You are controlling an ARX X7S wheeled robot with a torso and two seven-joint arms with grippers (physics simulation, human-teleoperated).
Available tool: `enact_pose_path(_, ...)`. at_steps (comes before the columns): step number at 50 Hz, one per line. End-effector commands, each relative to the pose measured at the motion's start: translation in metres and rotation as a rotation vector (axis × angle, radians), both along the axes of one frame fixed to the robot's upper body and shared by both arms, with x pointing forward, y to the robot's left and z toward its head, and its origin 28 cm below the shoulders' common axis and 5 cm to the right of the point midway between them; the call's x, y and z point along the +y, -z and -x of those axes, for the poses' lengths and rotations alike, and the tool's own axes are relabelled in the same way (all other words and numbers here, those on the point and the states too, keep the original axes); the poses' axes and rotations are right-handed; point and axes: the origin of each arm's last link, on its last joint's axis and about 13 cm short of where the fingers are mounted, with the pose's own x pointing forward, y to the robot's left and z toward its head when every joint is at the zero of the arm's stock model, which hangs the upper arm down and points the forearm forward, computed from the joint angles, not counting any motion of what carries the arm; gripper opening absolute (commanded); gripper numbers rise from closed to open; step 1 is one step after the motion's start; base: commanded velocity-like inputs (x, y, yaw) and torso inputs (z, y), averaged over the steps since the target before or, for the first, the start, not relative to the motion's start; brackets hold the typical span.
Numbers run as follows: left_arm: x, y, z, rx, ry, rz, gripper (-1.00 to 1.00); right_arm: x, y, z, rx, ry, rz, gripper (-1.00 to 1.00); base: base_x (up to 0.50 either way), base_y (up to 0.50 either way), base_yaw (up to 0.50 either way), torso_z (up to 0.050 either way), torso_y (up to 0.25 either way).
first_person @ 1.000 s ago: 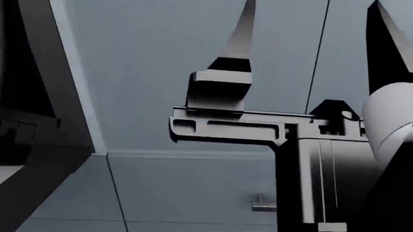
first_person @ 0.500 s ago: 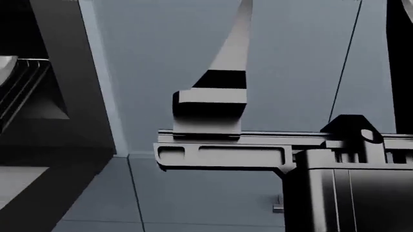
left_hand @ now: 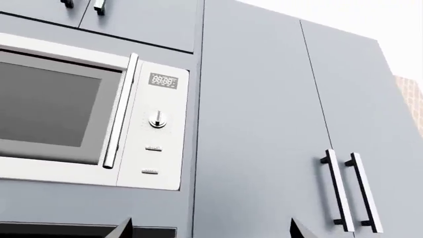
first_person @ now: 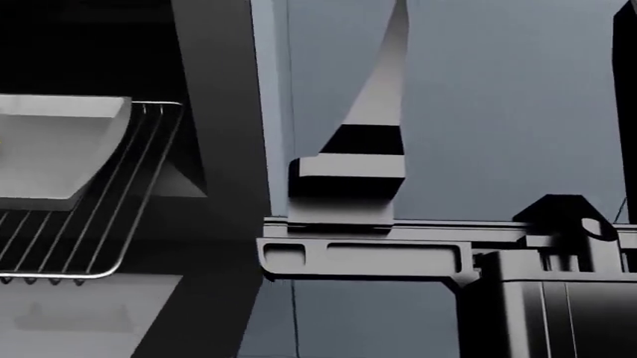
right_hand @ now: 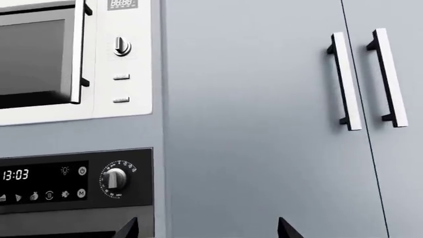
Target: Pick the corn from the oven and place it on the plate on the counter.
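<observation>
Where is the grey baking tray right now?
In the head view, the grey baking tray sits at the left on the wire rack inside the dark oven, beside the grey-blue cabinets.

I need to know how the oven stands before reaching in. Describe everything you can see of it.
The black-walled oven with a dark frame stands open in the head view, beside grey-blue cabinet fronts. A metal wire rack carries a grey rectangular baking tray. No corn shows. From the right wrist, its black control panel reads 13:03, with a round knob.

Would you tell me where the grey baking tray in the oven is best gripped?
Probably the baking tray by its near rim, coming in through the open oven front: it lies flat on the wire rack, and the frame closes off its right.
</observation>
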Motion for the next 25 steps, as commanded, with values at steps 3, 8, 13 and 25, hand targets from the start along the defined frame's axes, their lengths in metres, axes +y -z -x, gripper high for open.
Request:
enact_pose_path(3,0.0,-0.0021,0.0026,-0.008,-0.001,0.0,1.0,0.0006,-0.0002,0.0009,-0.002,-0.011,-0.002,1.0,0.09,0.5,0.0,0.0,0.0)
enact_pose_path(8,-0.0001,0.0002,0.0016,-0.006,-0.001,0.001,1.0,0.0009,0.0011,0.0004,0.001,-0.012,-0.002,1.0,0.09,0.5,0.0,0.0,0.0)
enact_pose_path(13,-0.0002,0.0014,0.0015,-0.004,-0.002,0.001,1.0,0.0018,0.0035,-0.0003,0.007,-0.016,-0.003,1.0,0.09,0.5,0.0,0.0,0.0)
enact_pose_path(25,-0.0004,0.002,0.0026,-0.004,-0.007,-0.002,1.0,0.0017,0.0044,0.0,0.012,-0.023,-0.007,1.0,0.09,0.5,0.0,0.0,0.0)
